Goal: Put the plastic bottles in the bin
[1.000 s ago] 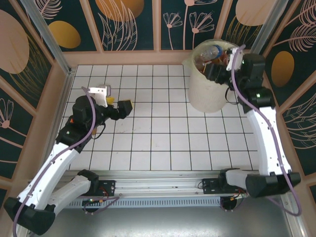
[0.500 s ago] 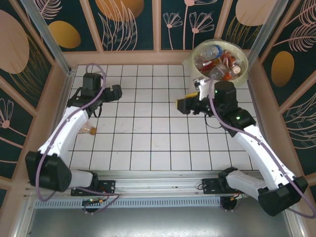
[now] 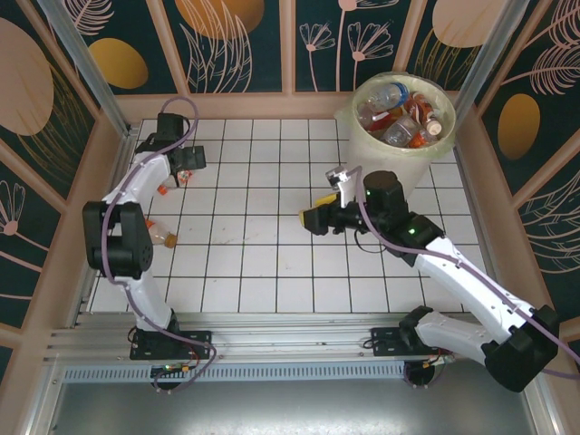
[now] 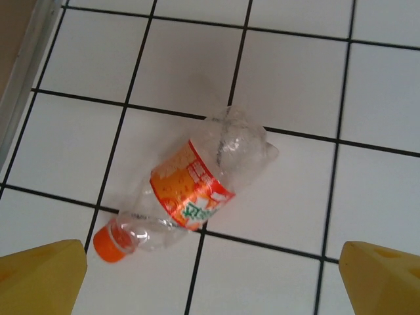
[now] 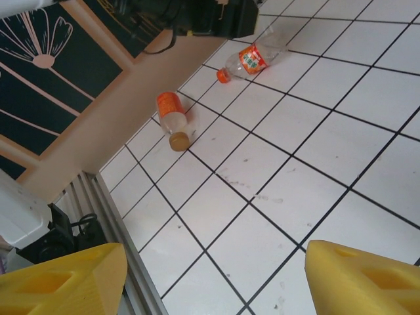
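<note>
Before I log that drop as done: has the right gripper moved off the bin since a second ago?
Yes. The right gripper has left the bin, moving left and downward in the top view, out over the tiled table.

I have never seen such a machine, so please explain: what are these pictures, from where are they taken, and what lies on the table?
Two robot arms stand at a tiled table. One picture looks down from above; the other two come from cameras on the wrists, where the yellow tips are fingers. The left gripper hangs open over a crushed bottle; a second bottle lies nearby. The right gripper is open and empty. The bin holds other bottles.
</note>
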Available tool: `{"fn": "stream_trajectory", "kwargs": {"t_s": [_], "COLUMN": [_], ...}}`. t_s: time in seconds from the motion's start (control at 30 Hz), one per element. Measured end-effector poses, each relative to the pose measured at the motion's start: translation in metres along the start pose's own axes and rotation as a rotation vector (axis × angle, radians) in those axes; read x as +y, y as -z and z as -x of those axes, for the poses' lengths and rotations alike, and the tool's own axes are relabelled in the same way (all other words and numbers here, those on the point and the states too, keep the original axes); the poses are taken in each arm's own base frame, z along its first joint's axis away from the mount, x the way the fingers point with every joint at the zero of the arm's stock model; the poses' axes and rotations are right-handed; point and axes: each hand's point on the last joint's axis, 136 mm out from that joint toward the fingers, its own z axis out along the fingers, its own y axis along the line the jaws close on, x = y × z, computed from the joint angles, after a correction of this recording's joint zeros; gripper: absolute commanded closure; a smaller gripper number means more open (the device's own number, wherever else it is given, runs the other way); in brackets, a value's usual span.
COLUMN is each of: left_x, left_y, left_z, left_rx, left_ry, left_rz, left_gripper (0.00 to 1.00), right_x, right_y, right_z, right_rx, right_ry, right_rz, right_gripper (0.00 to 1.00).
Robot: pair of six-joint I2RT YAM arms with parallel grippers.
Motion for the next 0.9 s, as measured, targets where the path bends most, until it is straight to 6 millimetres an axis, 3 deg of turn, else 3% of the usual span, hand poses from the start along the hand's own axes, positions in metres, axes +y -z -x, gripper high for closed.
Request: {"fn": "stream_trajectory", "kwargs": {"t_s": [0.17, 0.3, 0.6, 0.9], "left_x": [0.020, 0.029, 0.007, 0.008], "left_y": [-0.045, -0.069, -0.074, -0.079], "left_z": [0.001, -0.014, -0.022, -0.023], "left_rx": [0.063, 0.122, 0.140, 0.114], "left_ry": [0.015, 0.019, -0.020, -0.006], "left_rz": [0.026, 0.004, -0.127, -0.130], "left_gripper": [0.02, 0.01, 0.01, 0.06], "right_x": [0.002, -0.002, -0.007, -0.007], "right_y": [-0.005, -0.008, -0.010, -0.010], "right_z": [-0.009, -0.018, -0.023, -0.022], "right_rx": [0.013, 0.023, 0.025, 0.017], "right_ry": [-0.005, -0.015, -0.035, -0.049], "right_rz": [0.003, -0.009, -0.021, -0.031], "right_gripper": [0.27, 0.27, 0.27, 0.27]}}
